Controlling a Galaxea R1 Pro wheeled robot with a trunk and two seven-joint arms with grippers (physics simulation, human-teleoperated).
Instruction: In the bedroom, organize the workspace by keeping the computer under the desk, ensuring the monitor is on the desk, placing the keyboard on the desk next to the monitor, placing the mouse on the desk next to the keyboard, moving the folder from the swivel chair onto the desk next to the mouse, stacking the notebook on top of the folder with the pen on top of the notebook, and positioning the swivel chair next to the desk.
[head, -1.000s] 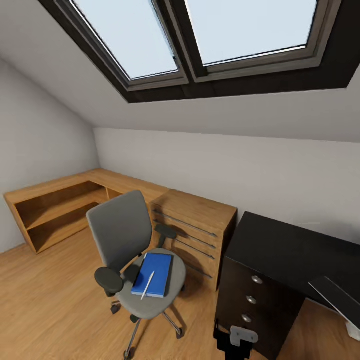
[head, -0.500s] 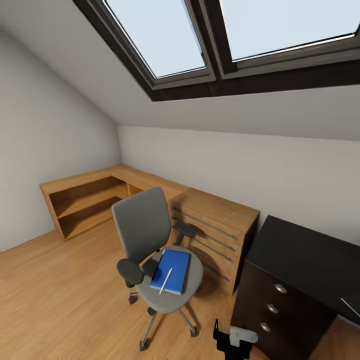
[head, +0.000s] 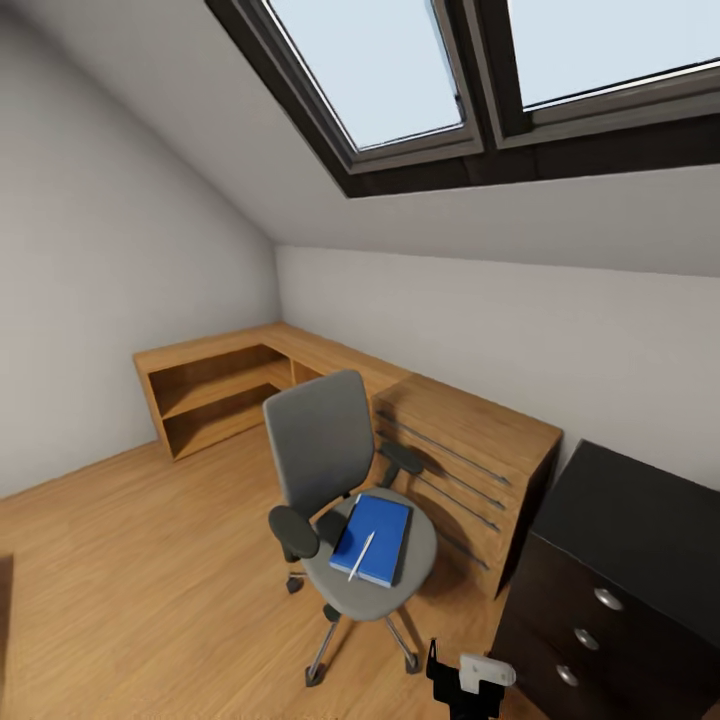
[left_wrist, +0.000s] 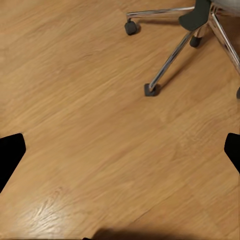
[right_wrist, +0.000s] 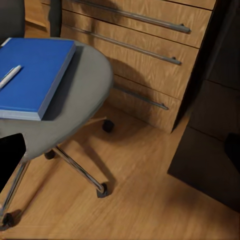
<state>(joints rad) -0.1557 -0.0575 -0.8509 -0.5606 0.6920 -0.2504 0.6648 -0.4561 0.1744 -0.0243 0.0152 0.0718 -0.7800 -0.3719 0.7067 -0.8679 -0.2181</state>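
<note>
Nearest, the left gripper's (left_wrist: 120, 150) fingers are standing spread over the wood floor (left_wrist: 90, 125) by the swivel chair's (head: 330, 470) chrome base. The right gripper's (right_wrist: 120, 150) fingers are spread too, facing the seat. One blue folder (head: 373, 524) is lying on that seat, one white pen (head: 361, 555) resting on it. Right of the chair one black desk (head: 640, 520) is showing three round knobs on its drawers below its surface; behind the chair stands one light-wood cabinet (head: 470, 450).

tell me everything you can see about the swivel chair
The swivel chair is grey and looks upholstered, with a tall back, round seat, black armrests and a chrome star base on dark castors. It stands upright on the wooden floor, in front of the light-wood drawer cabinet and left of the black desk. A blue folder lies flat on its seat, with a white pen on top.
</note>
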